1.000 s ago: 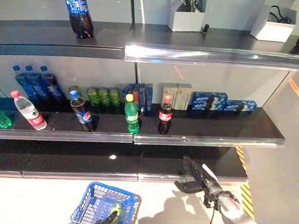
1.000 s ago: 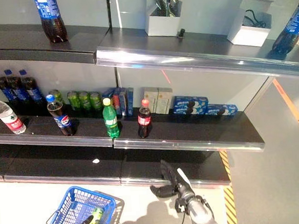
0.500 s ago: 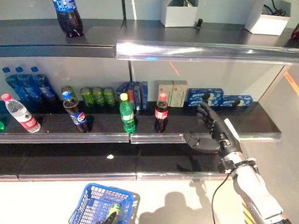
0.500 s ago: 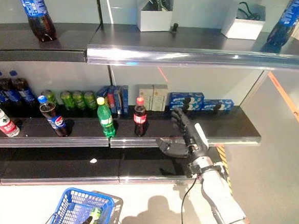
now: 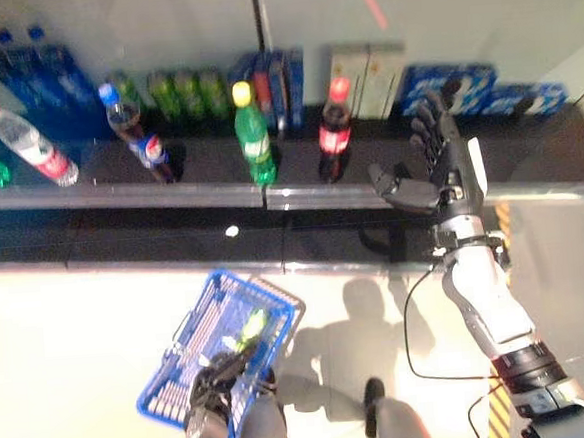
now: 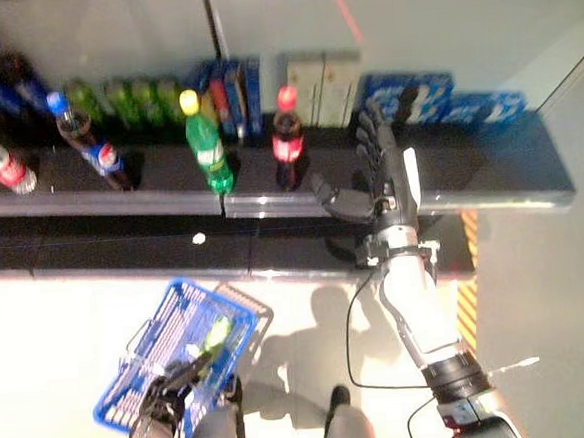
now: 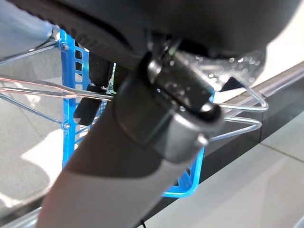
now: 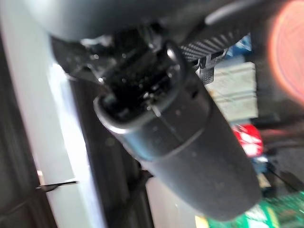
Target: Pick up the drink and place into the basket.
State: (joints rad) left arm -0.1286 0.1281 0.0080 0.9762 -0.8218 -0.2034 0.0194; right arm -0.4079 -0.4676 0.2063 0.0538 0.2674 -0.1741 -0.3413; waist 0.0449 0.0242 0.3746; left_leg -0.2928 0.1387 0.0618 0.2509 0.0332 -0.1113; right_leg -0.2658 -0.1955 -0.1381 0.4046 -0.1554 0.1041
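A cola bottle with a red cap [image 5: 333,126] stands at the front of the dark shelf [image 5: 170,192]. A green bottle with a yellow cap [image 5: 253,136] stands to its left. My right hand [image 5: 439,169] is open, fingers straight, raised at shelf height just right of the cola bottle and apart from it. It also shows in the right eye view [image 6: 384,177]. My left hand [image 5: 215,380] is shut on the wire handles [image 7: 237,126] of the blue basket [image 5: 173,378], which hangs low at the left. A green drink [image 5: 249,327] lies in the basket.
A blue-capped cola bottle [image 5: 138,138] and a water bottle [image 5: 26,145] stand further left on the shelf. Green cans [image 5: 178,92], dark blue bottles [image 5: 31,67], beige cartons [image 5: 367,68] and blue biscuit boxes [image 5: 443,83] line the back. A lower shelf [image 5: 174,252] juts out beneath.
My right hand has risen from down by the bottom shelf to shelf height beside the cola bottle. The camera has tilted down. The blue basket still hangs from my left hand.
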